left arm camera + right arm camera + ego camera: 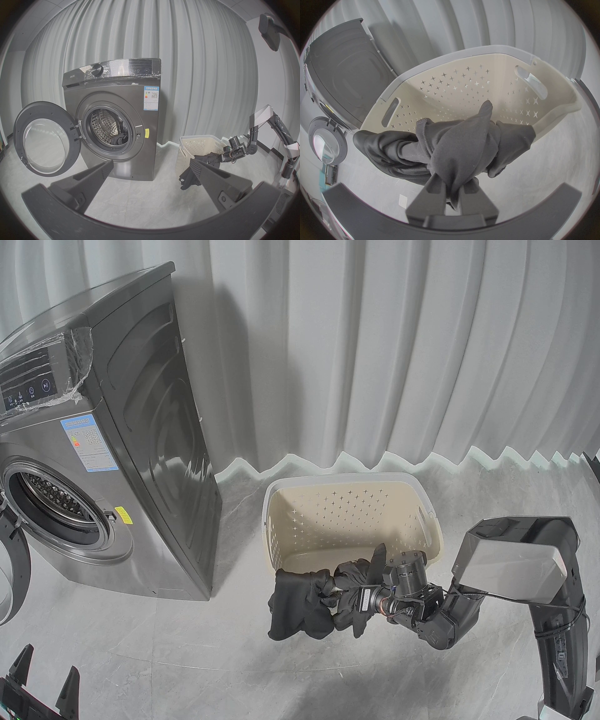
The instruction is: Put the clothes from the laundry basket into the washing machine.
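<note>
Right gripper (453, 189): pinched shut on a bunched fold of the dark garment (456, 147), gripped at the fingertips.

Bulk of the garment bunched just beyond the fingertips, spreading to both sides.

Just beyond the fingertips: laundry basket (350, 479), pale and perforated. Garment level with the near rim; contact with the rim not discernible.

Well apart to the left of the gripper: washing machine (144, 427), side panel turned toward the gripper, drum opening (56, 505) on the face angled away, door (43, 137) swung fully open.

Judged requirement for the coming move: carry leftward and around to the front of the machine, then feed into the opening.

Farthest to the left: left gripper (49, 664), spread wide, holding nothing, nearer the opening than the holding arm.
</note>
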Controlling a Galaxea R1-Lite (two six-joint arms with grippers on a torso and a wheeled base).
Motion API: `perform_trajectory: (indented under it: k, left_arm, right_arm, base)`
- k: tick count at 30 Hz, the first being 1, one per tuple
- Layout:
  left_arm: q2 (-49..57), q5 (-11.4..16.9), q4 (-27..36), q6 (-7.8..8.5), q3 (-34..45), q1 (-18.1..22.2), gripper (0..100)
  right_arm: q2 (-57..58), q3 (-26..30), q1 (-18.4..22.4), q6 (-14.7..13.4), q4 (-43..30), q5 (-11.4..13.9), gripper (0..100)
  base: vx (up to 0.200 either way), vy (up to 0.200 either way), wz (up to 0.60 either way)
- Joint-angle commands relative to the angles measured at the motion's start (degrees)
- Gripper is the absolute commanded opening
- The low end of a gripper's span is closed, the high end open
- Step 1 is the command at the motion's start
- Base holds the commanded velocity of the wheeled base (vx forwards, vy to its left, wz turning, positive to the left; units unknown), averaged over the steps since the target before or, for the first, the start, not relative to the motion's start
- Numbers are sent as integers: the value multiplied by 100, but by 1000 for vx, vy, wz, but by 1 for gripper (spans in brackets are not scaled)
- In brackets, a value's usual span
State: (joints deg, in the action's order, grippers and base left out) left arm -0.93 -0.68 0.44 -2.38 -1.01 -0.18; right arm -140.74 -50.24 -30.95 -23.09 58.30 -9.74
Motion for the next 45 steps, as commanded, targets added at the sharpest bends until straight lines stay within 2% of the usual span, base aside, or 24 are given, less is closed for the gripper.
perform_trajectory:
  k: [1,2,7,9,13,16,21,24,30,34,37,40,45]
  left_arm:
    - [84,-2,0,-8,92,1,100]
    - [84,-2,0,-8,92,1,100]
    - [84,-11,0,0,92,1,100]
    - [84,-11,0,0,92,1,100]
    - [84,-11,0,0,92,1,100]
    - [84,-2,0,-8,92,1,100]
    - [84,7,0,-8,92,1,100]
    - [84,7,0,-8,84,1,100]
    - [84,7,0,-17,92,1,100]
    - [84,-2,0,-8,92,1,100]
    - [84,7,0,-8,92,1,100]
    - [84,7,0,-17,92,1,100]
    - [84,7,0,-17,92,1,100]
  right_arm:
    - [354,330,-95,85,235,7,0]
    - [354,330,-95,85,235,7,0]
    - [1180,1324,-297,595,1079,34,0]
    - [1418,1631,-359,700,1439,42,0]
    - [1928,2238,-385,727,1896,42,0]
    - [2218,2405,-385,736,2116,51,0]
    - [2903,2413,-464,744,2195,78,0]
    - [3413,2396,-596,797,2142,209,0]
    - [3931,2334,-702,841,2116,209,0]
    - [4362,2361,-614,1228,2142,209,0]
    - [4450,2352,-614,1254,2125,218,0]
    - [4881,2299,-587,1386,1782,218,0]
    - [5250,2273,-623,1421,1509,192,0]
  base:
    - [0,0,0]
    - [0,0,0]
    - [0,0,0]
    - [0,0,0]
    - [0,0,0]
    - [0,0,0]
    - [0,0,0]
    - [0,0,0]
    - [0,0,0]
    - [0,0,0]
    - [0,0,0]
    - [0,0,0]
    - [0,0,0]
